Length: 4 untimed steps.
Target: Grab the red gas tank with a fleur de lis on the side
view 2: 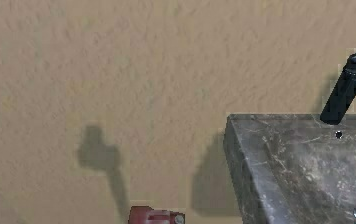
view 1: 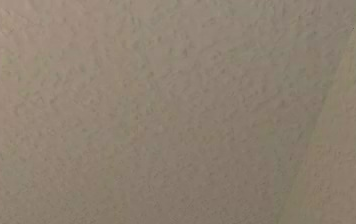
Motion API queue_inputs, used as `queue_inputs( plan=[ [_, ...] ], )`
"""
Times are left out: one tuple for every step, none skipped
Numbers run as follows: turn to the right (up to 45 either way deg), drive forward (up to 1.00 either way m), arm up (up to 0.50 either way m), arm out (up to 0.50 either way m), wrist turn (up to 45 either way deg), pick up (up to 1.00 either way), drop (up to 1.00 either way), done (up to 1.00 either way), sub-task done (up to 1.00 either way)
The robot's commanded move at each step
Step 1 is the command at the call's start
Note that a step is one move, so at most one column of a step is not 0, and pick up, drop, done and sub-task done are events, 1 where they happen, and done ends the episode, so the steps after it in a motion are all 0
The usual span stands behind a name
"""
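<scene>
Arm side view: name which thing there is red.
The small red thing at the bottom edge, left of the counter. The counter is grey stone, and the faucet on it is black.

No writing, label, number or sign can be read on any surface.

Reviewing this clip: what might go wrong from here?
1. The wall looks very close in the forward view; driving on may bump it.
2. The red thing at the arm side view's bottom edge is cut off, so it may not be the gas tank.
3. It lies near the grey counter with a faucet; a reach might clip the counter's corner.
</scene>
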Motion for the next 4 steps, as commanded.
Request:
queue_inputs(
  plan=[
    [0.0, 0.00, 0.10, 0.00, 0.0, 0.00, 0.00, 0.00, 0.00],
    [0.0, 0.00, 0.00, 0.22, 0.0, 0.00, 0.00, 0.00, 0.00],
    [0.0, 0.00, 0.00, 0.00, 45.0, 0.00, 0.00, 0.00, 0.00],
    [0.0, 0.00, 0.00, 0.00, 45.0, 0.00, 0.00, 0.00, 0.00]
  ],
)
